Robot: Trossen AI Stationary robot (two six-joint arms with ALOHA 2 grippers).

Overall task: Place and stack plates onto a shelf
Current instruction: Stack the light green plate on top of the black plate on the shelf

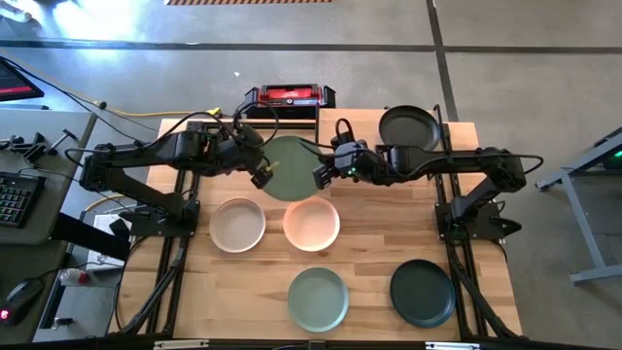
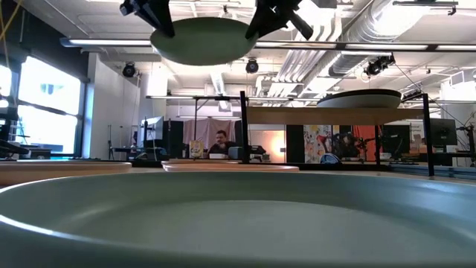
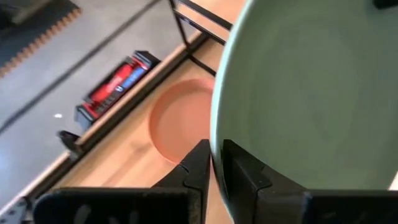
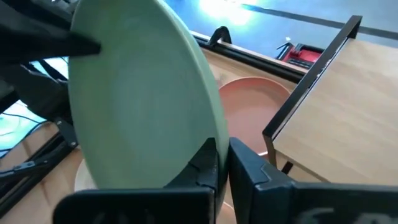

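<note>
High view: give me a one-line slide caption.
Both tools, left and right, grip opposite rims of a light green plate held near the shelf, which carries a black plate.

Evenly bright throughout, lit by ceiling strip lights (image 2: 223,46). Soft shadows only. Nearest plate (image 2: 238,216) blurred in low view; mild glare at window (image 2: 52,104).

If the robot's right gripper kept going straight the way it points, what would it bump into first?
Probably the left gripper. The right gripper points across the table, pinching one edge of the light green plate, and the left gripper sits at the plate's opposite edge. Their exact heights are hard to compare, so it might pass by.
</note>
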